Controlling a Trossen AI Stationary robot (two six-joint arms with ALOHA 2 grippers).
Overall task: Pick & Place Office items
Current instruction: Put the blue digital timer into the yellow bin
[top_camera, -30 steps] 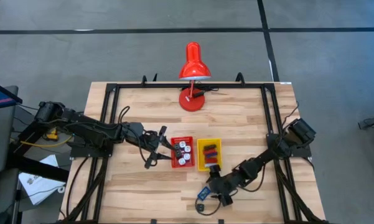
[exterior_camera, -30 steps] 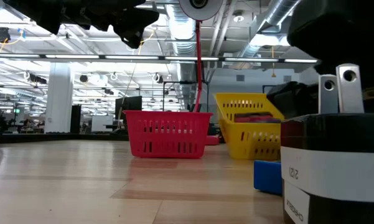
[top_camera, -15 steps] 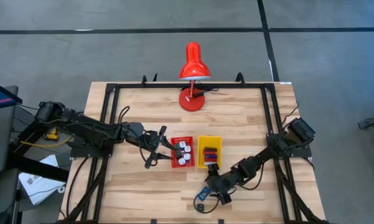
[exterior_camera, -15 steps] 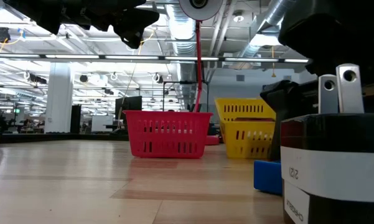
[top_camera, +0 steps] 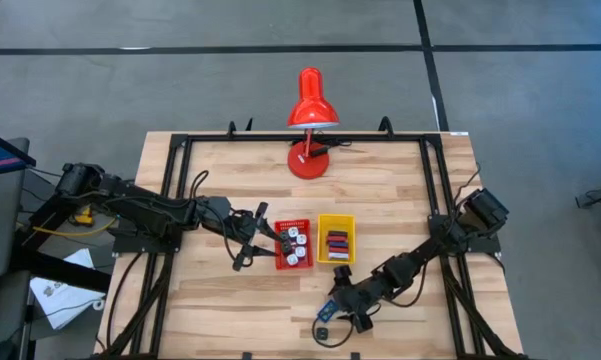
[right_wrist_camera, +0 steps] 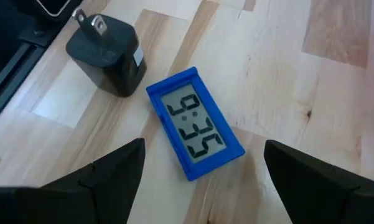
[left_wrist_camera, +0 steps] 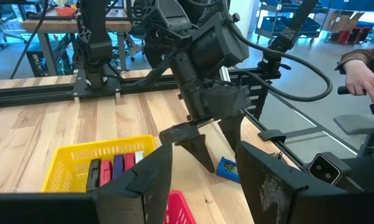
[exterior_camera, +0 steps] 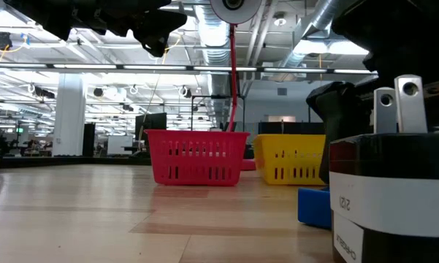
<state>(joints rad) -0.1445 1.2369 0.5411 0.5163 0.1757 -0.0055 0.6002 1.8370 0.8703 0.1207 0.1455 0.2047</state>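
The blue clock [right_wrist_camera: 195, 122] lies flat between the right gripper's [right_wrist_camera: 199, 177] wide-apart jaws, untouched.

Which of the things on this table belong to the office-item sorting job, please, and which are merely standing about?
Belonging to the job:
- blue clock, flat on the table under the open right pincer
- black plug adapter beside it
- flat items in the yellow tray
- white knobs in the red tray

Standing about:
- red desk lamp
- left pincer, open, waiting beside the red tray
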